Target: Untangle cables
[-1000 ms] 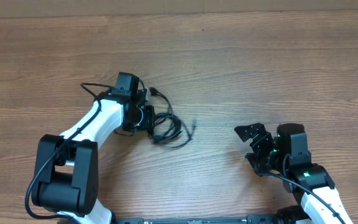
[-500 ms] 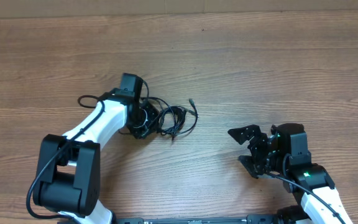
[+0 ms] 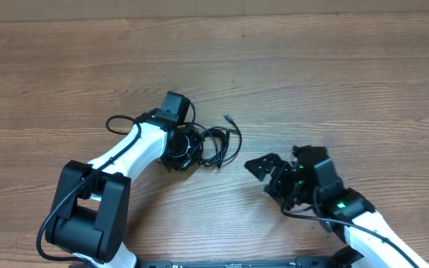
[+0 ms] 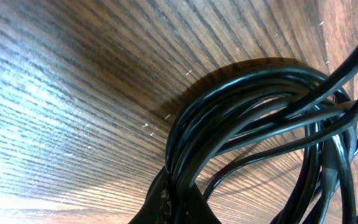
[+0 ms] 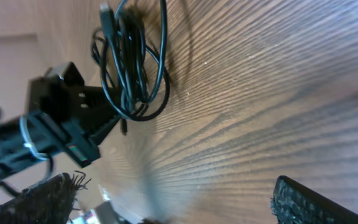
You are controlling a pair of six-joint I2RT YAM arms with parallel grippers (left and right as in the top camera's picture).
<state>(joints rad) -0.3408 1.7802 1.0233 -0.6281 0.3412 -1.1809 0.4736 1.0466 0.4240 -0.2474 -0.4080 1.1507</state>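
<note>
A tangled bundle of black cables (image 3: 213, 144) lies on the wooden table near the middle. My left gripper (image 3: 179, 152) is shut on the bundle's left side; the left wrist view shows several strands (image 4: 247, 112) pinched between its fingers (image 4: 179, 199). A loose plug end (image 3: 228, 117) sticks up to the back. My right gripper (image 3: 265, 176) is open and empty, a short way to the right of the bundle, fingers pointing left toward it. In the right wrist view the cables (image 5: 132, 62) hang at the upper left, apart from the open fingers (image 5: 173, 199).
A loop of the left arm's own cable (image 3: 118, 121) lies on the table to the left of the bundle. The wooden table (image 3: 334, 82) stretches around.
My left gripper has dragged the cable bundle to the right and slightly forward. My right gripper has moved left toward the bundle, staying open.
</note>
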